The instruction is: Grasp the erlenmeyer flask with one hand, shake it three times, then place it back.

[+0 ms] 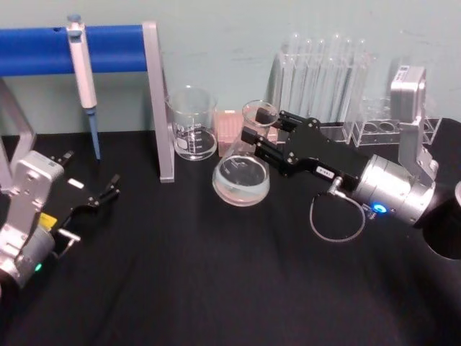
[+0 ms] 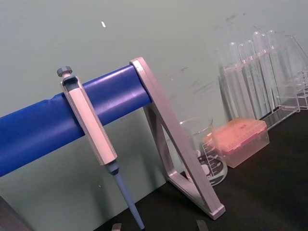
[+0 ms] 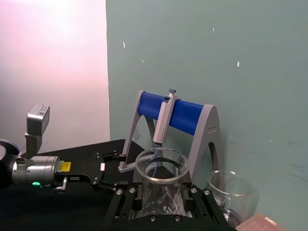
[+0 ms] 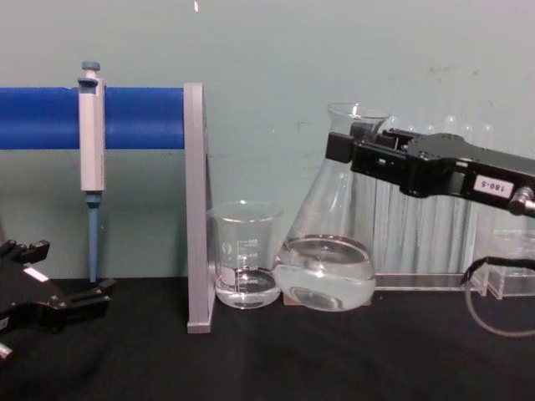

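Note:
The erlenmeyer flask (image 1: 241, 176) is clear glass with a little clear liquid. It is held up above the table's middle, just right of a beaker (image 1: 193, 133). My right gripper (image 1: 265, 124) reaches in from the right and is shut on the flask's neck just below the rim. In the chest view the flask (image 4: 330, 259) leans slightly, its base well above the black table, with the right gripper (image 4: 355, 150) at its neck. The right wrist view looks down on the flask's rim (image 3: 161, 166) between the fingers (image 3: 126, 193). My left gripper (image 1: 108, 191) rests open, low at the left.
A grey stand with a blue bar (image 1: 108, 49) holds a pipette (image 1: 85, 79) at back left. A pink tip box (image 1: 229, 126) sits behind the flask. A clear test-tube rack (image 1: 324, 79) stands at back right. Black tabletop (image 1: 216, 274) lies in front.

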Controlling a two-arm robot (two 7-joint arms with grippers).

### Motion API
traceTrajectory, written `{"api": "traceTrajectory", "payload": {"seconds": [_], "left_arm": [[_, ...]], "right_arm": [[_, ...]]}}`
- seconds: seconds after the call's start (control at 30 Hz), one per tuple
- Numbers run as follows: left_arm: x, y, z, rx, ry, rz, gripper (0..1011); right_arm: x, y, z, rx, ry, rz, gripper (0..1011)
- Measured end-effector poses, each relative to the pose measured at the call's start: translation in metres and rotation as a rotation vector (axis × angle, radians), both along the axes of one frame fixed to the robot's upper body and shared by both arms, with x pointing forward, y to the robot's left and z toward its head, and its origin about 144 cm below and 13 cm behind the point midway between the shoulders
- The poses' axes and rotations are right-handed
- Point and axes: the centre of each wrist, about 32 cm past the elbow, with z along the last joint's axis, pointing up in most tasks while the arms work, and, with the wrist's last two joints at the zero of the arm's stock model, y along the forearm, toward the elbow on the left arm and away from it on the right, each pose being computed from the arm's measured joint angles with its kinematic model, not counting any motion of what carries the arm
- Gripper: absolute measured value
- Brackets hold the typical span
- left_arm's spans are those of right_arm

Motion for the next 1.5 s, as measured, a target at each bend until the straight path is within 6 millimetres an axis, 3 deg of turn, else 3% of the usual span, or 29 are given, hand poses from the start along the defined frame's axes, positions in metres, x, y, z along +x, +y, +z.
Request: {"api": "traceTrajectory", "payload": {"seconds": [0.4,1.5], "left_arm": [[0.0,0.0,0.0,0.0,0.0,0.0,1001],[0.0,0.0,0.0,0.0,0.0,0.0,1001]], "right_arm": [[0.004,-0.004,-0.003,-0.029,0.001,0.0,448],[0.016,-0.023,-0.041,-0.133,0.08,0.073,448]]}}
